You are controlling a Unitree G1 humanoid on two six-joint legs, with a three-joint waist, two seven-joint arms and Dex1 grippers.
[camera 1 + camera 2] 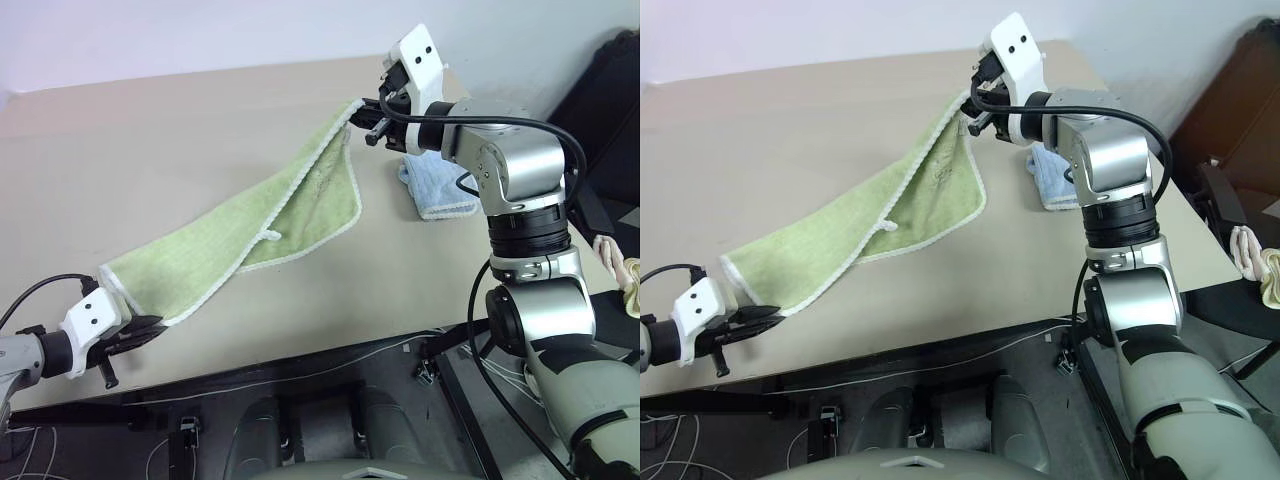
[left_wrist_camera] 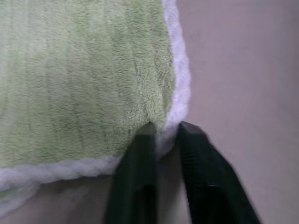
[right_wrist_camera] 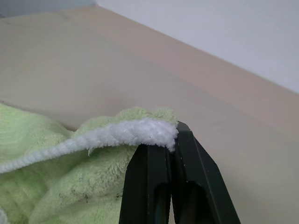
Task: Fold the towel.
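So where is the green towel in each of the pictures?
Left eye view: the towel stretches across the middle of the table.
Right eye view: the same.
Left wrist view: a corner pinched between that gripper's fingers.
Right wrist view: a white-edged corner clamped above its fingers.
Shared landmark: the white stitched edging.

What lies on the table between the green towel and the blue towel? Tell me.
Nothing: bare table separates the green towel from the blue towel, seen in the left eye view.
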